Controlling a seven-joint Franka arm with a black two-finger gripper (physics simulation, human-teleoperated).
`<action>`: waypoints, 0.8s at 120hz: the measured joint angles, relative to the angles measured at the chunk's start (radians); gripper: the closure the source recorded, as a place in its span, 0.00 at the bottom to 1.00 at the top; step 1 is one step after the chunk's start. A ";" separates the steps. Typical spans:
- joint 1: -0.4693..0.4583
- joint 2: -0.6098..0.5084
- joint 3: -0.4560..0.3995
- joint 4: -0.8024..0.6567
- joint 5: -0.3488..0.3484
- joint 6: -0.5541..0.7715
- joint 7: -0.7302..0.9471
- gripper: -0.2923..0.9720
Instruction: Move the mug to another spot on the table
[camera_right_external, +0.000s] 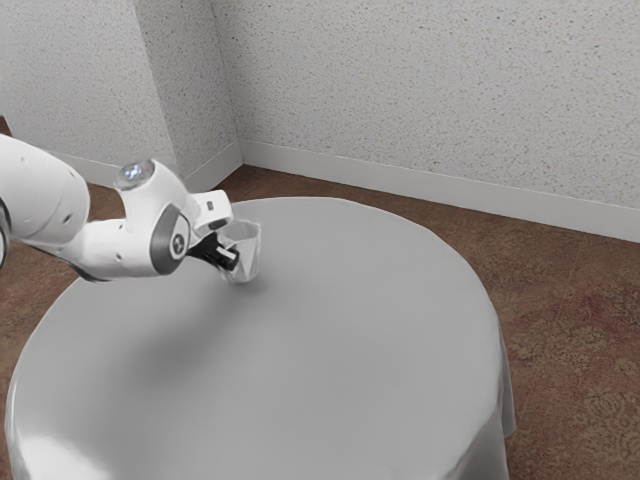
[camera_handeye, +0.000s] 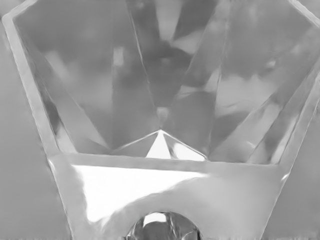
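**Operator:** State the position of the mug.

**Technician:** The mug (camera_right_external: 246, 247) is over the far part of the round table (camera_right_external: 330, 370), toward the exterior view's left and well in from the near edge. It stands close to upright, with its open mouth facing up. A small shadow lies on the grey tablecloth just under its base. Whether the base touches the cloth cannot be told.

**Operator:** State the position of the arm.

**Technician:** The white arm (camera_right_external: 110, 240) enters from the exterior view's left and reaches low across the table edge. The black gripper (camera_right_external: 226, 256) meets the mug on its side toward the exterior view's left.

**Operator:** State the condition of the gripper.

**Technician:** It cannot be told whether the gripper is wide, narrow or holding the mug. The arm's last joint and the mug's wall cover that area.

**Operator:** Report the wrist view.

**Technician:** The mug (camera_handeye: 160, 100) sits directly under the hand. Its inside is glassy and faceted, with flat panels meeting at the bottom. A bright, thick wall lies nearest the hand, with a rounded opening in it.

**Operator:** Report the surroundings.

**Technician:** Brown carpet (camera_right_external: 560, 300) surrounds the table. Speckled white walls (camera_right_external: 430, 90) meet in a corner behind it.
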 joint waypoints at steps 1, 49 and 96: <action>0.000 -0.005 -0.002 -0.005 -0.001 0.004 0.002 0.73; -0.001 -0.214 -0.081 -0.299 -0.040 0.156 0.082 0.74; 0.001 -0.282 -0.136 -0.442 -0.095 0.225 0.129 0.73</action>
